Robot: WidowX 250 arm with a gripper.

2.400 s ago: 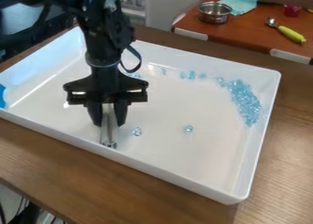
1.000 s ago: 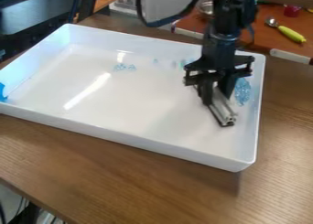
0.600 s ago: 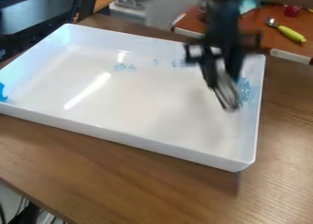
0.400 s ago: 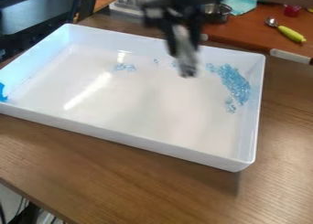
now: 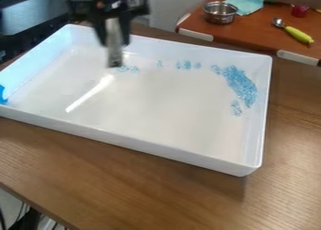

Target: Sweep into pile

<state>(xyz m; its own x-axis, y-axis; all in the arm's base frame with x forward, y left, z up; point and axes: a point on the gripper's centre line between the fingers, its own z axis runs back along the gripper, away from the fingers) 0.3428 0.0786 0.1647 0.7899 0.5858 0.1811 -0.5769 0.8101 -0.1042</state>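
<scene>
While one tool (image 5: 113,36) grips one bar (image 5: 115,54), one tray (image 5: 150,109) holds blue bits (image 5: 240,83).

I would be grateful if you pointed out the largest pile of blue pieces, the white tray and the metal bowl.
Pile of blue pieces (image 5: 240,85): camera view, middle of the pile.
White tray (image 5: 141,144): camera view, near side wall.
Metal bowl (image 5: 220,14): camera view, outer side.

No words, labels, brand names, numbers or signs can be read (not so much as a single letter or digit).
</scene>
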